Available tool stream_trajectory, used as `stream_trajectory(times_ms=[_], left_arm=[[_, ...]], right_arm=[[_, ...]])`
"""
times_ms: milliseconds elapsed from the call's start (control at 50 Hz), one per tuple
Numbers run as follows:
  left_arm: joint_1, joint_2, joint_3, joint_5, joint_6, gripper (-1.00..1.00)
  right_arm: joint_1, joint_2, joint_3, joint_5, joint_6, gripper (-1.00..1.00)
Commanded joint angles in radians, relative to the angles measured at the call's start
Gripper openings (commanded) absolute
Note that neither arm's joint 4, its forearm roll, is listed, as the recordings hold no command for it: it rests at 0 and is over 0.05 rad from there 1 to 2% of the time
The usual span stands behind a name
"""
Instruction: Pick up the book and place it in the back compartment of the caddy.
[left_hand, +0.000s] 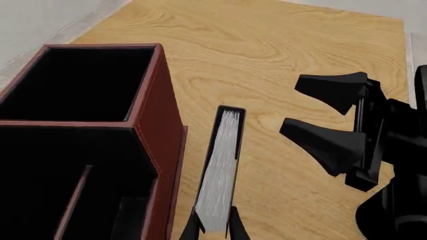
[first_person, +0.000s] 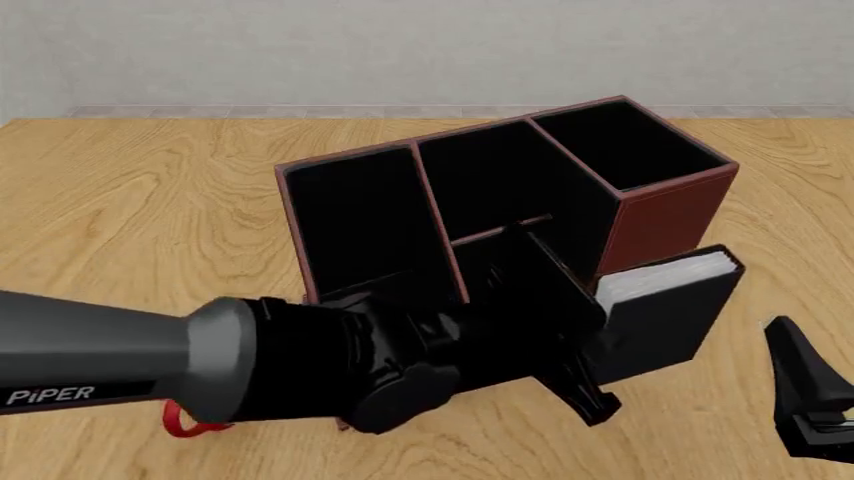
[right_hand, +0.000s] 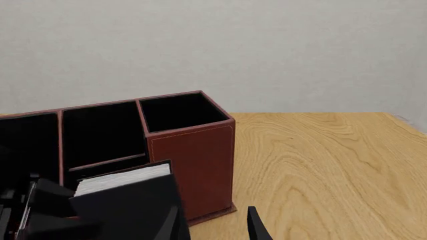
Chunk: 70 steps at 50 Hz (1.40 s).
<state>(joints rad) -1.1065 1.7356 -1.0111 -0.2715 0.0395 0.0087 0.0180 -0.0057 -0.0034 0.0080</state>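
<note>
The left gripper (left_hand: 213, 227) is clenching the small thick black hardcover book with white page edges (first_person: 663, 300), its two black fingers (left_hand: 191, 227) pressing on either cover at the lower edge of the left wrist view, so the book is standing on edge, off the light wooden worktop (first_person: 134, 210), page edges facing up. In the front view the book is sitting right of centre, just beside the outer wall of the large reddish-brown rectangular desk caddy with black interior (first_person: 661, 220), not yet over any pocket; the left arm is covering the caddy's near side, so whether the cover is touching the wall cannot be told. The back compartment (first_person: 507, 255), the small black-lined middle pocket behind the low wall, is lying left of the book and partly hidden by the arm. To do this step well, the carrying arm probably needs to be lifting the book clear of the caddy's rim, sliding it toward the picture's left until it is hanging squarely above that low-walled pocket, keeping it upright and aligned with the divider, then lowering it before letting go; clipping the tall right-hand corner pocket looks like the main risk. The right gripper (first_person: 807, 395) is waiting at the lower right of the front view with its fingers (left_hand: 330, 145) spread and empty, well apart from the book, and is best kept out of the way. The only readable writing is "PIPER" in white on the left arm's grey sleeve (first_person: 80, 360) at the lower left of the front view; book and caddy are showing no labels.
</note>
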Motion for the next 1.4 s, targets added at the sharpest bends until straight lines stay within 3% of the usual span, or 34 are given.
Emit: stream_trajectory(times_ms=[20,220,780,1400], left_arm=[[0.034,-0.09,0.059,-0.008,0.033,-1.0],[0.08,-0.168,0.087,0.027,0.049,-1.0],[0.106,-0.303,0.037,0.184,0.079,-1.0],[0.204,-0.328,0.048,0.192,0.09,-1.0]], right_arm=[[0.0,-0.001,-0.001,0.002,0.0,1.0],[0.0,-0.002,-0.001,0.002,0.0,1.0],[0.0,-0.002,-0.001,0.002,0.0,1.0],[0.0,-0.002,-0.001,0.002,0.0,1.0]])
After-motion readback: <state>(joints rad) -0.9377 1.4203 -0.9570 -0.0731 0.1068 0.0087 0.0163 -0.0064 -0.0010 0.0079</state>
